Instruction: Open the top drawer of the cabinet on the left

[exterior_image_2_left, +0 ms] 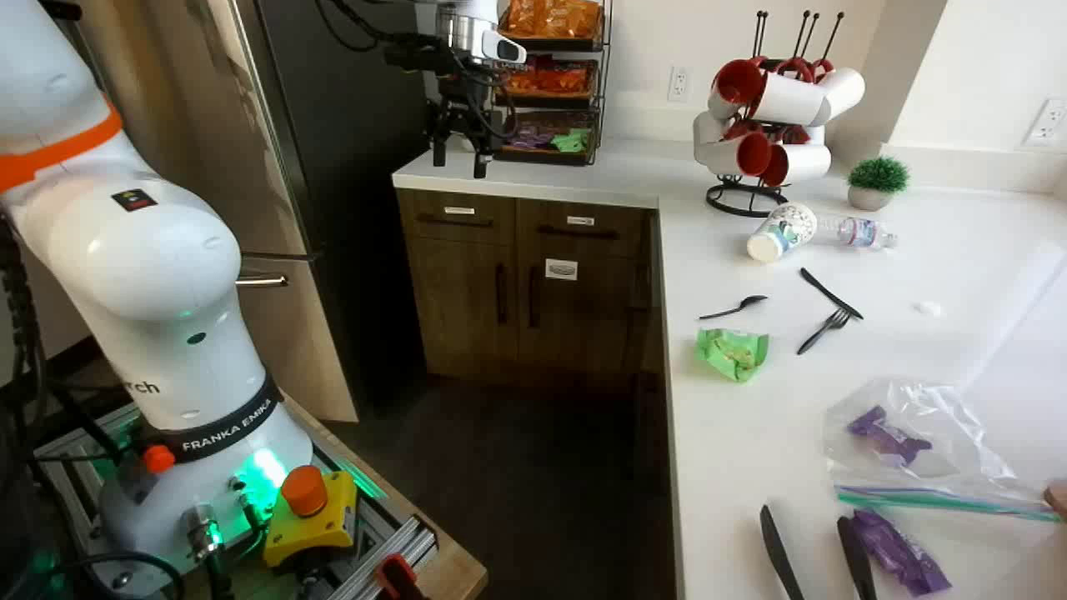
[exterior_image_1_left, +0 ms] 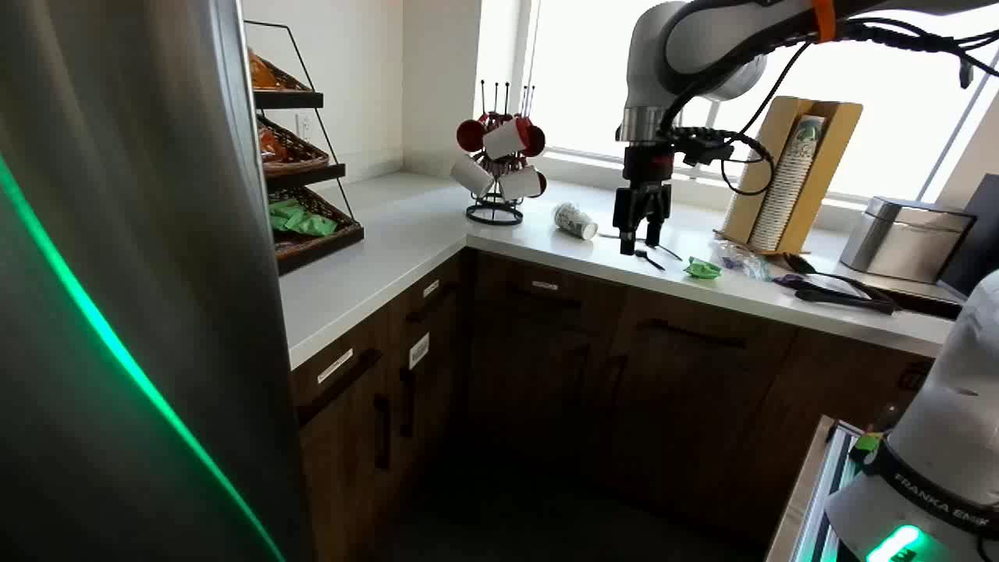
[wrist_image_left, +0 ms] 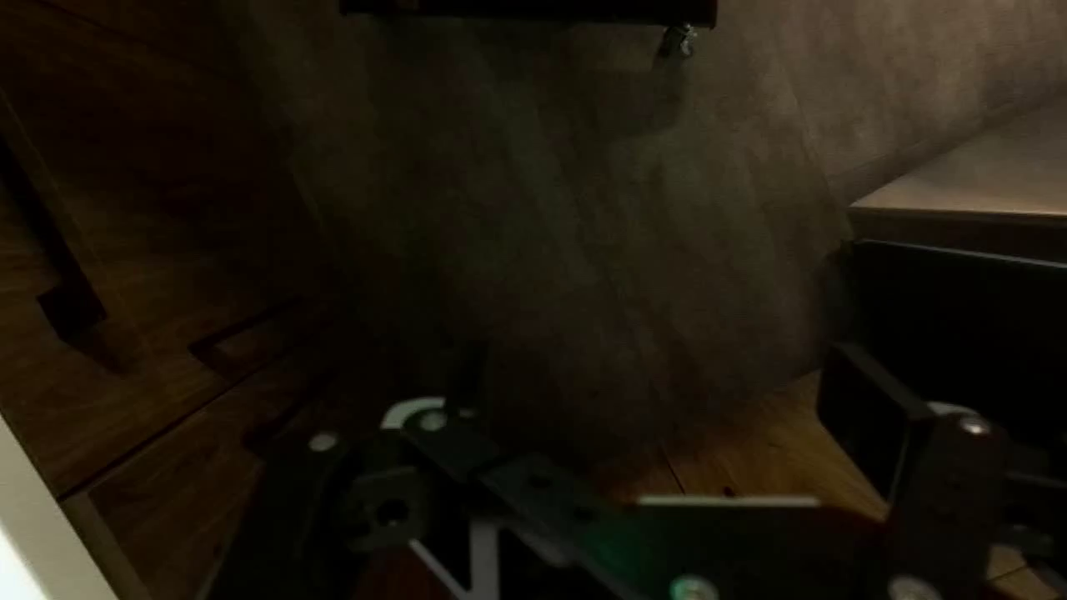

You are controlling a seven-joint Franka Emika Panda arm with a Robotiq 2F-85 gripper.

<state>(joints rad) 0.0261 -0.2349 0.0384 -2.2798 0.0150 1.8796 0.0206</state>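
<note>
The cabinet [exterior_image_2_left: 467, 308] is dark brown wood under a white countertop; it also shows in an exterior view [exterior_image_1_left: 351, 484]. Its leftmost top drawer [exterior_image_2_left: 458, 228] is shut, with a bar handle and a white label; it also shows in an exterior view [exterior_image_1_left: 339, 381]. A second drawer [exterior_image_2_left: 581, 233] beside it is shut too. My gripper [exterior_image_2_left: 459, 162] points down with fingers apart and nothing between them, higher than the drawer fronts; it also shows in an exterior view [exterior_image_1_left: 641, 236]. In the wrist view the open fingers [wrist_image_left: 658, 400] frame dark floor and some lit wood. Touching nothing is visible.
The steel refrigerator [exterior_image_1_left: 148, 312] stands beside the cabinet. A snack rack [exterior_image_2_left: 550, 100] and a mug tree [exterior_image_2_left: 746, 196] stand on the countertop [exterior_image_2_left: 733, 442]. A cup [exterior_image_2_left: 783, 232], cutlery and a green wrapper [exterior_image_2_left: 733, 353] lie there. The robot's base [exterior_image_2_left: 200, 492] is opposite.
</note>
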